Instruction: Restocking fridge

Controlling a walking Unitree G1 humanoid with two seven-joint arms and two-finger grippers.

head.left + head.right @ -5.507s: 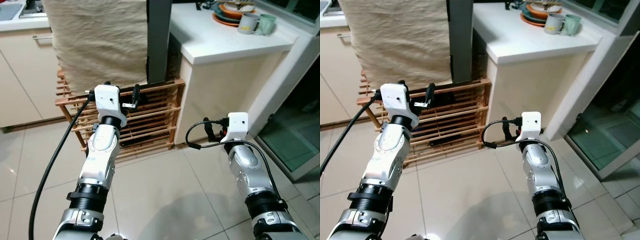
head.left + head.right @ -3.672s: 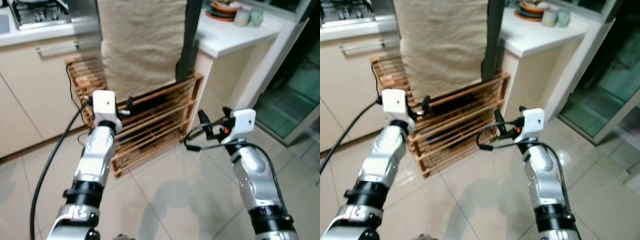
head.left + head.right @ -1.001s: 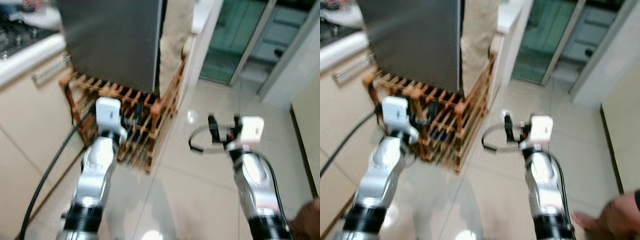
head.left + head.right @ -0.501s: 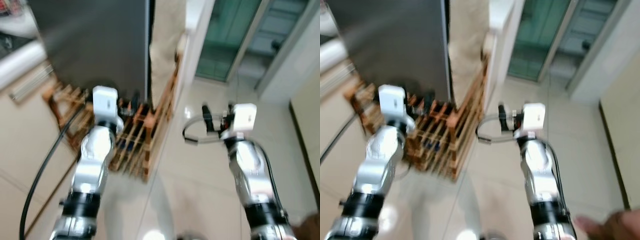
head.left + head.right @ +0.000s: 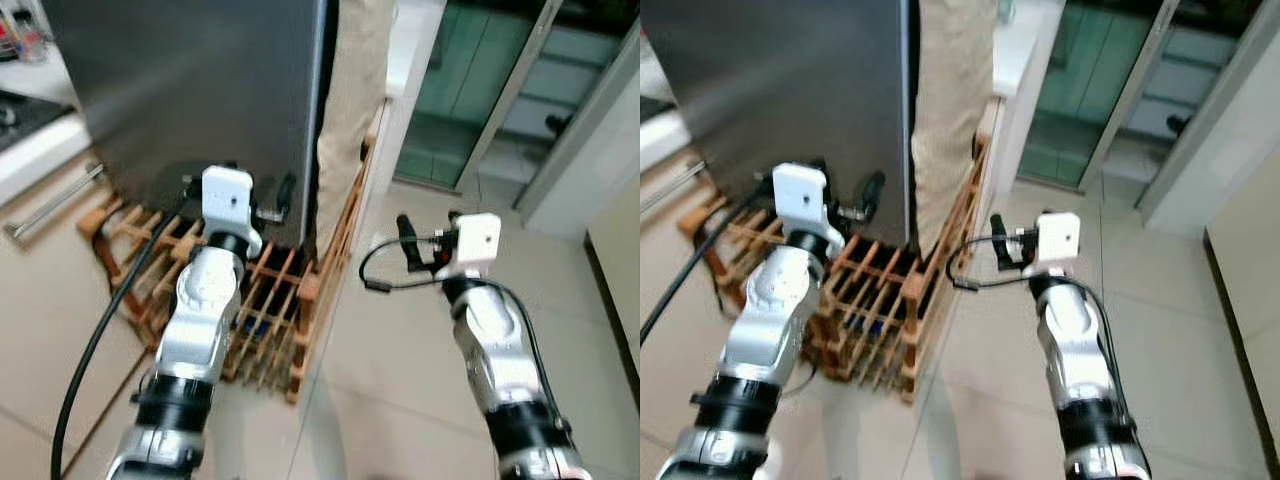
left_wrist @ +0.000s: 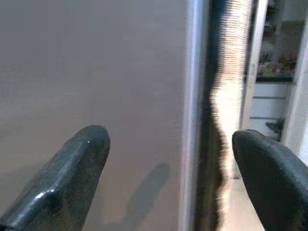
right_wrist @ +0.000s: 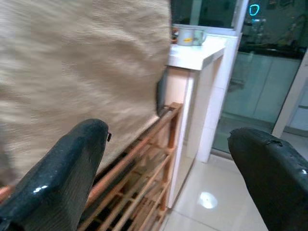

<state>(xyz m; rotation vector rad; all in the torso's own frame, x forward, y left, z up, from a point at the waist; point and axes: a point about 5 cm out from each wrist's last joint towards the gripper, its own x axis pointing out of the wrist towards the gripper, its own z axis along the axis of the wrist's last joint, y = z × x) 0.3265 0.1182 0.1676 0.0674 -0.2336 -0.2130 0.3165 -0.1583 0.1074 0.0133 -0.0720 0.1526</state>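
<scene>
Compared with half a second earlier, the fridge door is seen larger and sharper, and the blur is less; since the whole picture has shifted, this is taken as movement of the camera and not of the kitchen.

The fridge (image 5: 200, 90) stands closed, its grey door face upright and directly ahead of the left gripper (image 5: 255, 195). The door's free edge (image 6: 195, 96) runs vertically, and in the left wrist view it is framed between the two parted fingers (image 6: 82, 154), nearer the far finger. The left gripper is held spread and empty, close to the lower part of the door but not seen to touch it. The right gripper (image 5: 425, 240) is also spread and empty, and is held beyond the fridge's edge, over the floor. The left arm is therefore judged the nearer one for opening the door, and the coming move is judged to turn on reaching that vertical edge.

Under the fridge a wooden slatted rack (image 5: 280, 320) is seen, jutting out past the door toward the robot. Against the fridge's side a beige cloth (image 5: 950, 110) hangs, and past it a white counter (image 7: 197, 55) carrying a mug (image 7: 186, 36). The floor (image 5: 400, 390) is of pale glossy tile, and beyond the counter a glass door (image 5: 470, 90) is seen.
</scene>
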